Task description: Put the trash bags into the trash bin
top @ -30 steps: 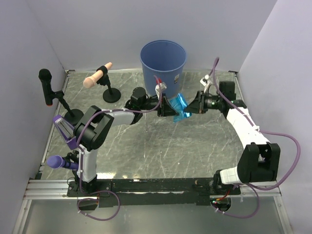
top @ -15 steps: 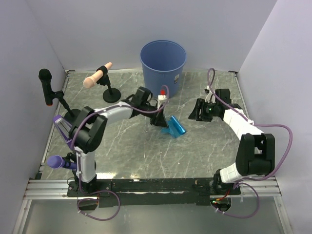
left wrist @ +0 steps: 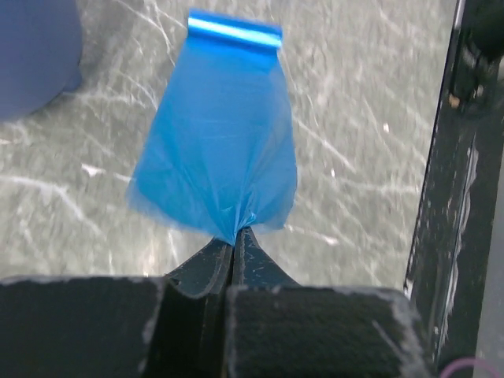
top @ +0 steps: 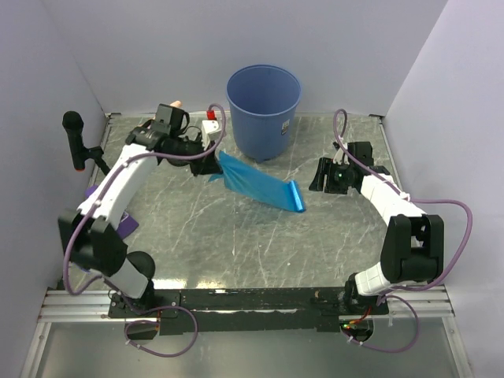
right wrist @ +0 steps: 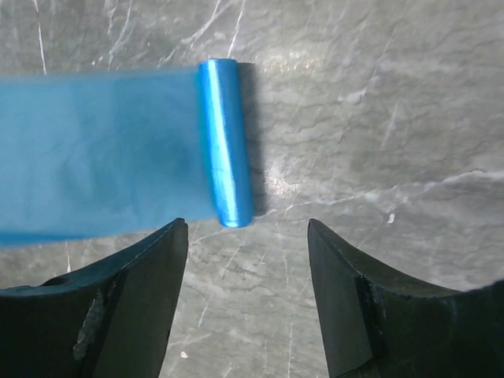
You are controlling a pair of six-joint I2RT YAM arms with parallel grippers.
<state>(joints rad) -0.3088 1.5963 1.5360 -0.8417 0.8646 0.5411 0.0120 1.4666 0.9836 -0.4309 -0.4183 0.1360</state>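
A trash bag [top: 256,183] of thin bright-blue film lies stretched across the table, ending in a tight roll [top: 298,197] at its right. My left gripper [top: 211,164] is shut on the bunched left end of the film, just left of the trash bin [top: 264,98]. The left wrist view shows the fingertips [left wrist: 235,235] pinched on the film [left wrist: 216,150], with the roll [left wrist: 235,30] at the far end and the bin's wall [left wrist: 31,55] at upper left. My right gripper [top: 319,175] stands open to the right of the roll. In the right wrist view its jaws [right wrist: 246,224] are wide apart with the roll [right wrist: 224,142] just ahead, untouched.
A black microphone [top: 73,134] on a stand is at the far left. A peach-coloured object [top: 175,105] peeks out behind the left arm. A purple item [top: 127,225] lies near the left wall. A black rail [left wrist: 449,157] borders the table.
The left gripper swung left and back with the film's end, unrolling the bag into a long sheet. The right gripper opened, let go and moved down; the roll now rests on the table.
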